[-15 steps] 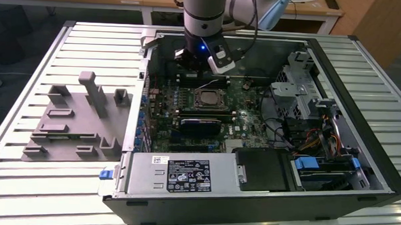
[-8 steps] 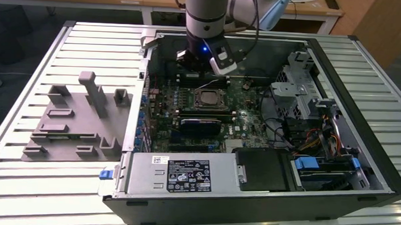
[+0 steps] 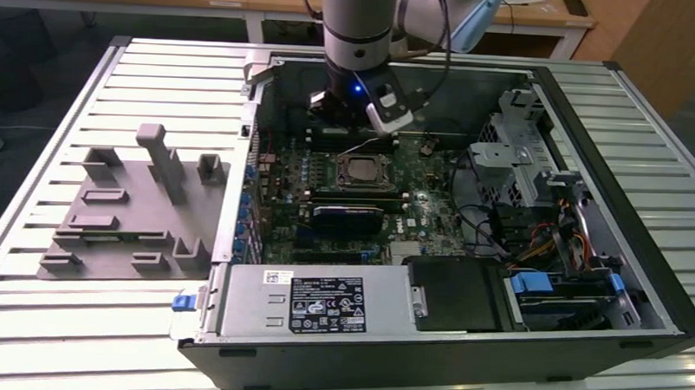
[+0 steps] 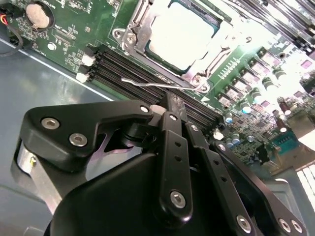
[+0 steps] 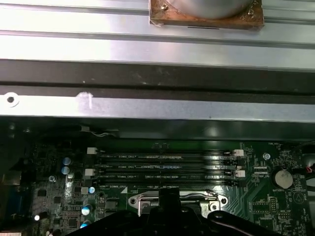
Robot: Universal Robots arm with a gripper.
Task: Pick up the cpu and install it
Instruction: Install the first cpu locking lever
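The cpu (image 4: 179, 32) sat flat in its socket (image 4: 133, 34) on the motherboard (image 3: 324, 194), its pale metal top up, inside the open computer case (image 3: 623, 257) that lay on the slatted desk (image 3: 42, 323). In the exterior view the cpu (image 3: 361, 170) showed as a small square near the board's middle. The arm (image 3: 359, 31) reached down into the case, and the hand (image 4: 170, 105) hung just above the memory slots (image 5: 165, 164) beside the socket, apart from the cpu. Its black fingers (image 4: 170, 142) met at the tips, closed on nothing. A thin metal lever (image 4: 147, 82) lay between the slots and the socket. Grey fixture blocks (image 3: 133, 205) stood on the desk at the exterior view's left.
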